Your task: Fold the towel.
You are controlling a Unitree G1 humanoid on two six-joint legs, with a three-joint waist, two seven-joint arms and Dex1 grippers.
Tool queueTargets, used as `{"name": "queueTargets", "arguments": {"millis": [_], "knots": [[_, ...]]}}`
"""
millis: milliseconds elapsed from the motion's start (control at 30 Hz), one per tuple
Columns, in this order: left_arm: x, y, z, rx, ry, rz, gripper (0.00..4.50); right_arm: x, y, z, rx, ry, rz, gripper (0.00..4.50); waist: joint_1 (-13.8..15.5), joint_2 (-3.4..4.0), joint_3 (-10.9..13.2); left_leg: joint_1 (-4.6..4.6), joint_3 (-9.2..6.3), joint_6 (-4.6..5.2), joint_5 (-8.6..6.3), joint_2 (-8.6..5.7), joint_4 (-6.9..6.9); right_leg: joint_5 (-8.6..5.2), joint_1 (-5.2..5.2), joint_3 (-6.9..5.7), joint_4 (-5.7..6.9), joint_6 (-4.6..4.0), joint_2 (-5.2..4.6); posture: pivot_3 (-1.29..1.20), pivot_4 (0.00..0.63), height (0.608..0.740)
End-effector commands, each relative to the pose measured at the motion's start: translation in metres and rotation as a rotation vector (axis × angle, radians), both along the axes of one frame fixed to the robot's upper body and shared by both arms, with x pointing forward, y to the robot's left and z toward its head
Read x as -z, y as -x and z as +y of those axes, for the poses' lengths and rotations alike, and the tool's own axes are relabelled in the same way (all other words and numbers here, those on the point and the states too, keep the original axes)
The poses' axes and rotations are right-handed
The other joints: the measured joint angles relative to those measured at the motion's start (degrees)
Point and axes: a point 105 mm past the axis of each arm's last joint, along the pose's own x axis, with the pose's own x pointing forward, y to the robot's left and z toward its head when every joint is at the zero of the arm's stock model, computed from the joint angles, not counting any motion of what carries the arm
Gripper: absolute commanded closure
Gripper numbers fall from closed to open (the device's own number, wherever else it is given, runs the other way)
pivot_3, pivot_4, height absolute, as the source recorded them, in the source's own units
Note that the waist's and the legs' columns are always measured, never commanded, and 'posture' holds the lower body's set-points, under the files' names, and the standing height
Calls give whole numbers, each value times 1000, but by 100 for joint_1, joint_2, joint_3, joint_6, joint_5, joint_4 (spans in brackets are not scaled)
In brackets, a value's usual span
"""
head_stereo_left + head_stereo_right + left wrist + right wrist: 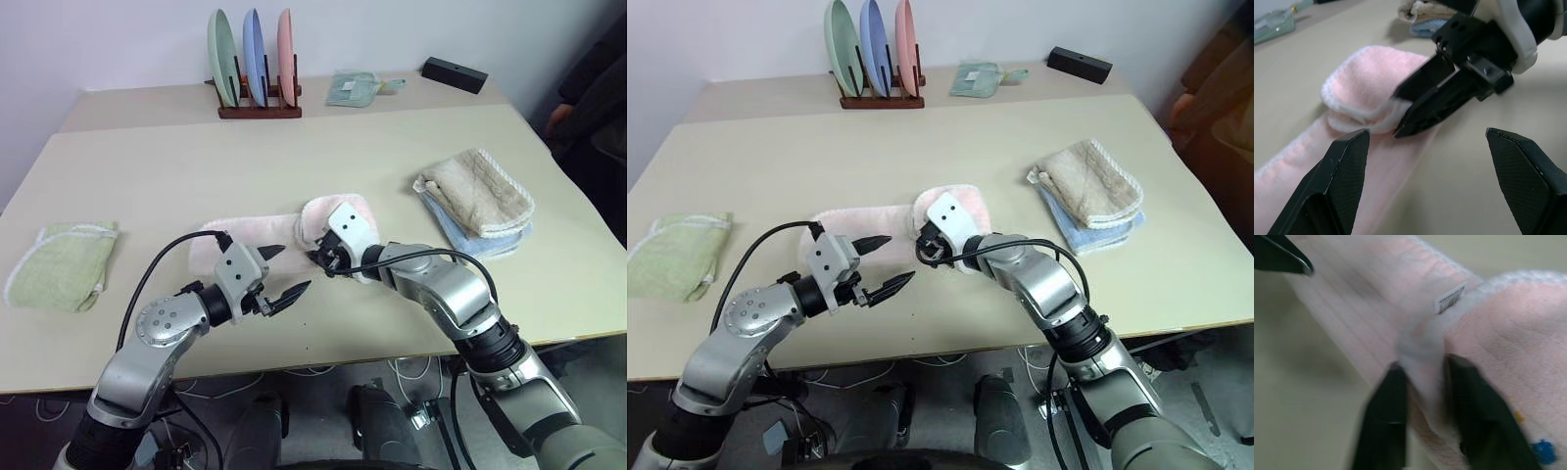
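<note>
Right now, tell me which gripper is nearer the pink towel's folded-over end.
Right. The right gripper has its fingers around the white edge of the towel at that fold. The left gripper hangs open, apart from the fold, toward the table's near edge.

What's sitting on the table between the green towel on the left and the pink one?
Nothing: between the green towel and the pink towel there is just bare table, seen from the head camera.

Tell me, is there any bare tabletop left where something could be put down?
Yes. A wide bare stretch lies between the wooden plate rack and the pale pink fluffy towel, and another between that towel and the light green folded towel. It is crowded around the pink towel, where both grippers work, and by the beige folded towel.
</note>
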Motion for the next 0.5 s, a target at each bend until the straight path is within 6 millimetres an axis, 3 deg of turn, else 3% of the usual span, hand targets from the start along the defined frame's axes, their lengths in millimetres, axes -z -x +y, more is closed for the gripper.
{"name": "queueTargets", "arguments": {"millis": [33, 67, 200, 300, 400, 500], "knots": [[-11, 2, -1, 4, 4, -50, 606, -37, 7, -3, -79, -66, -141, 1107, 18, 0, 0, -1, 0, 0, 0, 0, 0, 0, 0, 0, 0, 0, 0, 0, 150, 740], [-12, 1, 1, -5, 5, -51, 606, -44, 11, -7, -106, -82, -163, 670, 27, 0, 0, -2, 0, 0, 0, -1, 1, 0, 0, 0, -1, 0, -1, 0, 150, 740], [-16, -2, 11, -72, 60, -44, 606, -70, 25, -29, -173, -185, -184, 670, 109, -2, 1, -2, 1, 0, 0, -1, 1, 0, 1, 0, -3, 1, -1, 0, 150, 740], [-16, -6, 18, -135, 100, -38, 606, -78, 9, -46, -75, -249, -173, 1583, 103, -3, 1, 0, 1, 0, 0, 0, 1, 0, 1, -1, -3, 0, -1, 0, 150, 740], [-14, -9, 21, -191, 159, -26, 606, -71, -16, -54, 29, -237, -190, 3158, 95, -3, 0, 2, 3, 0, 0, 0, 1, 0, 1, 0, 0, 0, 0, 0, 150, 740], [-10, -13, 21, -251, 220, -9, 606, -58, -37, -47, 84, -241, -180, 4480, 102, -3, 0, 2, 4, 0, 0, 0, 1, 1, 1, 0, 0, -1, 0, 0, 150, 740]]}}
